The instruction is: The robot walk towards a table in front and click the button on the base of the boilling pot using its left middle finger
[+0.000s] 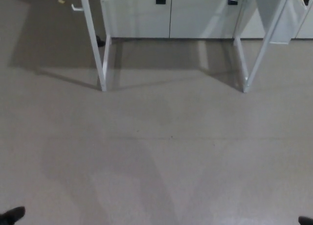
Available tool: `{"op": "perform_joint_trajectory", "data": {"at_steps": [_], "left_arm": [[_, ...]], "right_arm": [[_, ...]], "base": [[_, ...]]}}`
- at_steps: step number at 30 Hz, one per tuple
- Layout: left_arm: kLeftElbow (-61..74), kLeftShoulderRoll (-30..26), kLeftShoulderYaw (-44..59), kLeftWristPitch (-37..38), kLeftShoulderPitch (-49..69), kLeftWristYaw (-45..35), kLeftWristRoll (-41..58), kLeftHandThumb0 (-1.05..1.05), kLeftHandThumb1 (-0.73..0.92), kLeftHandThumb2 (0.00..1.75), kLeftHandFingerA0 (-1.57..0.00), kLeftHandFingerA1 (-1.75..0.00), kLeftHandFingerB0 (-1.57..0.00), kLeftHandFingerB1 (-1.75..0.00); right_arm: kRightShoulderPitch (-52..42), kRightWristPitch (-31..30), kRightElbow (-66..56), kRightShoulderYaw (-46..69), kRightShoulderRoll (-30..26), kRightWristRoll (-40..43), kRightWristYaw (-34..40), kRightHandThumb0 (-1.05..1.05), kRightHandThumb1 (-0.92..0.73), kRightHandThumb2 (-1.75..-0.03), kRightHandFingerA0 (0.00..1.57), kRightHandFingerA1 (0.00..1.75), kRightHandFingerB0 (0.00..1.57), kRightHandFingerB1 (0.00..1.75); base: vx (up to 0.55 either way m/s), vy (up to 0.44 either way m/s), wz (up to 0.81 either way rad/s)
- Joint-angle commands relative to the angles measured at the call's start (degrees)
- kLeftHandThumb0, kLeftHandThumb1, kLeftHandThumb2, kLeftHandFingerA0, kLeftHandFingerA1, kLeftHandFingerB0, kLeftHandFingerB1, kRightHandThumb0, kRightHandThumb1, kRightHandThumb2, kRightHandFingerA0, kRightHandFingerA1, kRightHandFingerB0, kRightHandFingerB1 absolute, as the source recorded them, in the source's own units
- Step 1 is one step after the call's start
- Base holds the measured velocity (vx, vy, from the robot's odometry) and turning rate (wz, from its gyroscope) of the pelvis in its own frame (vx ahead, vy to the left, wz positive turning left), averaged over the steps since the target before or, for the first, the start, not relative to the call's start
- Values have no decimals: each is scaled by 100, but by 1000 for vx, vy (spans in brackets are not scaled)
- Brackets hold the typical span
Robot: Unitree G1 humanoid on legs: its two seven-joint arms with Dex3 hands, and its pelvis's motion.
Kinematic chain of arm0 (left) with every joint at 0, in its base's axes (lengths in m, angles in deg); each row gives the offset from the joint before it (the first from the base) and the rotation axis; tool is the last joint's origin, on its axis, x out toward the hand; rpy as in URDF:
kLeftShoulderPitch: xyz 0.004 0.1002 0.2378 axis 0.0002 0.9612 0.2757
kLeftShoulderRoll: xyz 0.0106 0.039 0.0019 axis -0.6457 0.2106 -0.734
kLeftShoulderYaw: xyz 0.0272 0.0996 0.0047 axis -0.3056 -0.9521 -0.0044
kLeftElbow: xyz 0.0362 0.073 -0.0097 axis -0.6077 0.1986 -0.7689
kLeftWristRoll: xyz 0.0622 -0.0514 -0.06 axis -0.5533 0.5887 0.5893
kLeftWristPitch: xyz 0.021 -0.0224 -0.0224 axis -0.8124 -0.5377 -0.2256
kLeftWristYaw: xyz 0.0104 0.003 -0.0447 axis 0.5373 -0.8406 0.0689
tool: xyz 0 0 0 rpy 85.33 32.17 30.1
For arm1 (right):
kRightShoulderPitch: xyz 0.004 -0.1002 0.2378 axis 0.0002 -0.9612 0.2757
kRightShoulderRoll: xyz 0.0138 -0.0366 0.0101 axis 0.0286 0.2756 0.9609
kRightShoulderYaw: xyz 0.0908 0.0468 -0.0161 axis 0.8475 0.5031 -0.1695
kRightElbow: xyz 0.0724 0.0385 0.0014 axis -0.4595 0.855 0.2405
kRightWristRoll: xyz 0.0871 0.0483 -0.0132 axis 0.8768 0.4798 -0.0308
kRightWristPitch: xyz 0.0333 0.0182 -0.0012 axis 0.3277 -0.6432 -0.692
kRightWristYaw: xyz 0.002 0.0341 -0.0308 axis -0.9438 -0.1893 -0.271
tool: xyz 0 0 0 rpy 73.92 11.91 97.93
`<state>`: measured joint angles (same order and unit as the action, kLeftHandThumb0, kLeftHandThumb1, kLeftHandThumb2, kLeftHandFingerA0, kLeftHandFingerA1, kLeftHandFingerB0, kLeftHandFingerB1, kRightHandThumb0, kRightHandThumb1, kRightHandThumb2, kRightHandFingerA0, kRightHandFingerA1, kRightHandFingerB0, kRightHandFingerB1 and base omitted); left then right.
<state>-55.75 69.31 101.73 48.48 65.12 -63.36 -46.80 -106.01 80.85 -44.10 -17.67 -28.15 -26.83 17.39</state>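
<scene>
Only the white legs of the table show at the top of the head view, the left leg (95,44) and the right leg (259,49). The tabletop, the boiling pot and its button lie outside the picture. A black tip of my left hand (12,215) pokes in at the bottom left corner. A smaller black tip of my right hand (305,220) sits at the bottom right corner. Both hang far from the table, over the floor.
Grey floor (161,151) stretches from me to the table legs, with soft shadows on it. White cabinet doors (166,14) stand behind the table. A small yellow scrap (61,1) lies on the floor at the far left.
</scene>
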Motion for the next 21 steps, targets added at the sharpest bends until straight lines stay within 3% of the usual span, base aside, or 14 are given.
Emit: {"op": "perform_joint_trajectory", "data": {"at_steps": [1, 4, 5, 6, 7, 13, 21], "left_arm": [[-140, -32, -166, 312, 537, -69, -164, 2, 43, 89, -37, -63, -19, -52], [-144, -37, -224, 271, 538, -31, -154, 0, 42, 89, -33, -62, -18, -52], [-190, -49, -227, 252, 468, -8, -146, 0, 42, 89, -33, -62, -19, -53], [-192, -82, -253, 248, 424, 0, -170, -2, 41, 88, -34, -63, -19, -53], [-187, -108, -274, 242, 416, 6, -191, -2, 41, 88, -34, -63, -19, -53], [-190, -152, -328, 194, 421, 48, -243, -3, 40, 87, -40, -65, -19, -53], [-220, -201, -344, 302, 359, 31, -248, -2, 41, 88, -39, -65, -20, -53]], "right_arm": [[-573, 484, 214, 1, -117, -33, -126, -40, -49, -72, 54, 53, 31, 43], [-523, 624, 437, -36, -91, -89, -42, -40, -48, -71, 55, 52, 32, 44], [-455, 608, 514, -68, -89, -133, 9, -34, -59, -58, 59, 43, 36, 35], [-422, 620, 543, -84, -71, -137, 24, -34, -59, -58, 59, 44, 35, 35], [-432, 639, 549, -101, -58, -149, 45, -40, -49, -72, 54, 52, 31, 44], [-409, 888, 851, -103, -53, -115, 75, -42, -49, -72, 56, 53, 31, 44], [-269, 976, 994, -140, -77, -144, 121, -43, -50, -74, 54, 53, 29, 44]], "base": [[210, -206, 10], [307, -238, -4], [106, -138, -13], [121, -148, -2], [127, -126, -1], [82, -36, -4], [193, 148, 2]]}}
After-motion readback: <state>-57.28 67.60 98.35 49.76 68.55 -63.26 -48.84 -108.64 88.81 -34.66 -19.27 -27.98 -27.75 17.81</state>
